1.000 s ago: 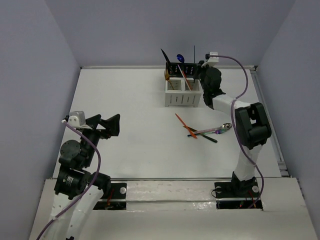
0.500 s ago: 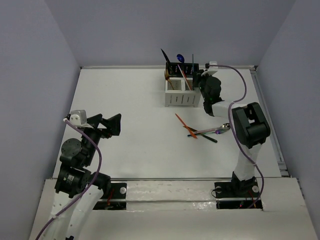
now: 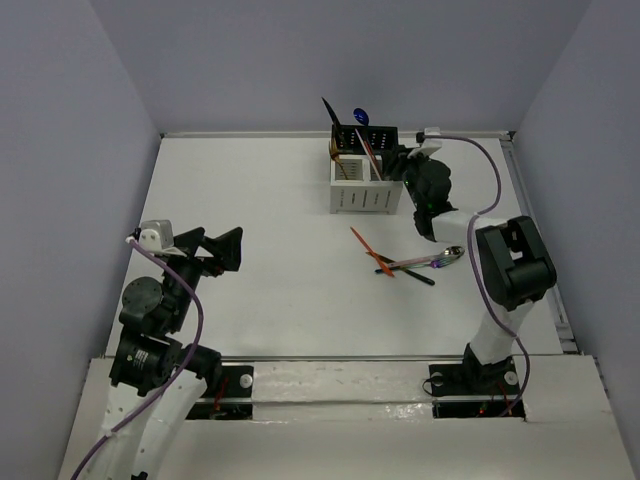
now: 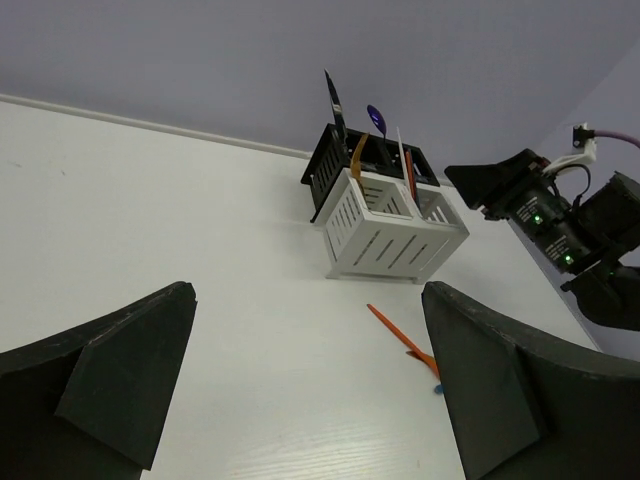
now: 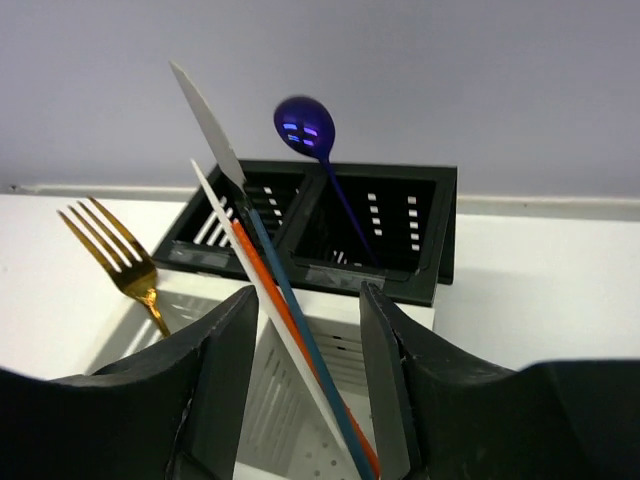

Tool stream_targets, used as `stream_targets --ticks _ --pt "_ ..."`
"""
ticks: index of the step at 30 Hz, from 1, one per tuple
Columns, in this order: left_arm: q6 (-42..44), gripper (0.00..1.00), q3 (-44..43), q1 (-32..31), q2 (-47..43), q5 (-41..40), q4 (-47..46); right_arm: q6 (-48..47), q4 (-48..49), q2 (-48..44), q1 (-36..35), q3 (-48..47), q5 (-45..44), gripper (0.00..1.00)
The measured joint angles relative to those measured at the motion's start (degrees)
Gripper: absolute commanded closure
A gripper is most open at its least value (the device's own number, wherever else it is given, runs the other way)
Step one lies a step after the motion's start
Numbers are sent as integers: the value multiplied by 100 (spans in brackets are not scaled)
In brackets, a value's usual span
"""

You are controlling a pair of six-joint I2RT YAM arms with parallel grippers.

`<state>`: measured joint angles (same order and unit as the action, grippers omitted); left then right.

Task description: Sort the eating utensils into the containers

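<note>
The containers (image 3: 366, 196) stand at the back of the table, two white bins in front and two black behind. They hold several utensils: a blue spoon (image 5: 303, 126), a gold fork (image 5: 113, 254), and white, orange-red and blue handles (image 5: 285, 300) leaning in a white bin. My right gripper (image 3: 403, 166) is open and empty, just right of the block; in the right wrist view (image 5: 310, 296) the leaning handles show beyond its gap. An orange-red utensil (image 3: 371, 250), a black one (image 3: 410, 273) and a silver spoon (image 3: 447, 256) lie loose. My left gripper (image 3: 218, 250) is open, far left.
The left wrist view shows the containers (image 4: 384, 224), the orange-red utensil (image 4: 398, 334) and the right arm (image 4: 560, 225) beyond my open left gripper (image 4: 310, 345). A purple cable (image 3: 486, 160) loops over the right arm. Walls close the table's back and sides.
My right gripper has drawn back from above the back right black bin toward the near right. The thin dark utensil that stood upright at it no longer shows. The left arm has not moved.
</note>
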<state>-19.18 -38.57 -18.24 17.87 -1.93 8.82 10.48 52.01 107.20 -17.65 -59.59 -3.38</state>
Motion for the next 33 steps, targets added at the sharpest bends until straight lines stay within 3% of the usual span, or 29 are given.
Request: stream_targets --ticks 6,16,24,33 --pt "0 1 0 0 -46 15 -2 87 -216 -1034 -55 507 20 53" --pt "0 1 0 -46 -140 20 2 949 -2396 -2441 -940 1355 431 59" --pt "0 1 0 -50 -205 20 7 828 -4146 -2374 -1467 1405 444 55" --pt "0 1 -2 -50 -247 -2 55 549 -4929 -1460 -1462 1259 424 59"
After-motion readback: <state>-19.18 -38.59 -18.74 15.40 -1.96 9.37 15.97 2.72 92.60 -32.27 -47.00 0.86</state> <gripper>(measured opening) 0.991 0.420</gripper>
